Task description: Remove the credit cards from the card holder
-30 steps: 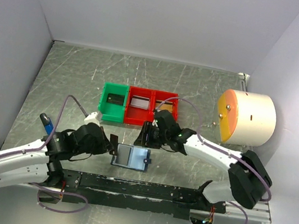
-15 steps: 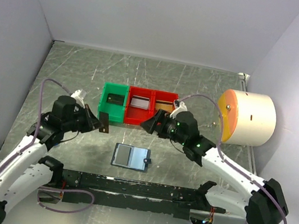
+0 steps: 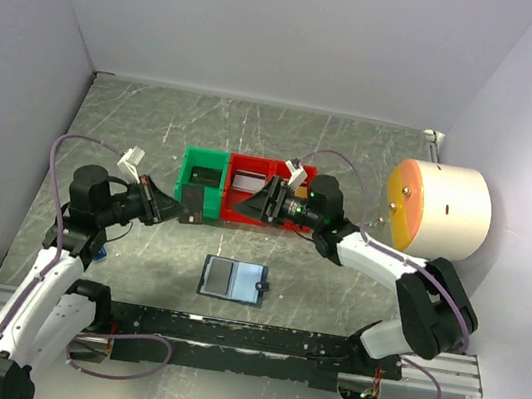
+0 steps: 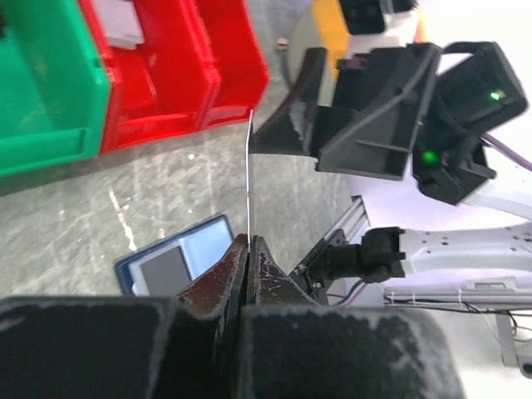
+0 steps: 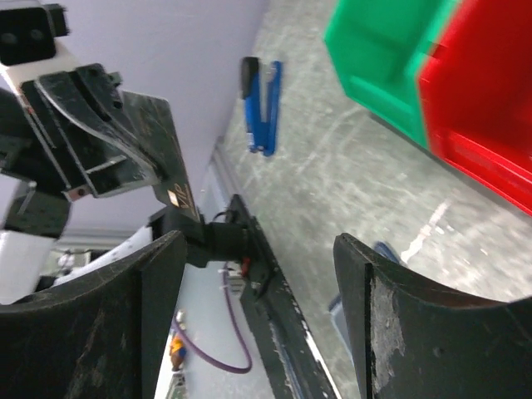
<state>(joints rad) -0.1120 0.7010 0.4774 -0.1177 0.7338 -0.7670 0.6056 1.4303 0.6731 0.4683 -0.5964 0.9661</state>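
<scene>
Credit card (image 3: 191, 211) in left end effector (image 4: 249, 241)

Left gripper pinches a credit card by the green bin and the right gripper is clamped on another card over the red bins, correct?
No. The right gripper is open with nothing between its fingers; the right wrist view shows it. The rest holds: the left gripper pinches a credit card by the green bin, and the right gripper is over the red bins.
</scene>
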